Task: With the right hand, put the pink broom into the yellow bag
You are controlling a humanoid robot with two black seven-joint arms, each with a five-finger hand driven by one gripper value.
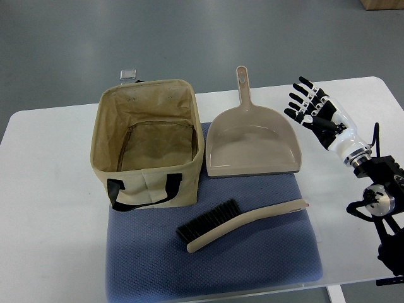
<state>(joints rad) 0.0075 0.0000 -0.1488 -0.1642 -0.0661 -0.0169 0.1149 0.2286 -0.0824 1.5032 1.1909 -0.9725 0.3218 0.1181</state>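
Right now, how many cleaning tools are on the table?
2. The brush lies on the blue mat, in front of the bag. The dustpan sits right of the bag, handle pointing away. The bag looks empty; nothing seems hidden.

The right robot hand (310,107) hovers over the white surface (44,189) with its dark fingers (298,98) spread and holding nothing. Just to its left lies a beige-pink dustpan (254,148), handle pointing away from the robot. Below and left of the robot hand, well apart from it, the pink broom (243,222) rests on a blue mat (252,265), black bristles at its far-left end. Farther left stands the open yellow bag (148,145), upright, with black handles, partly on the mat and beside the dustpan.
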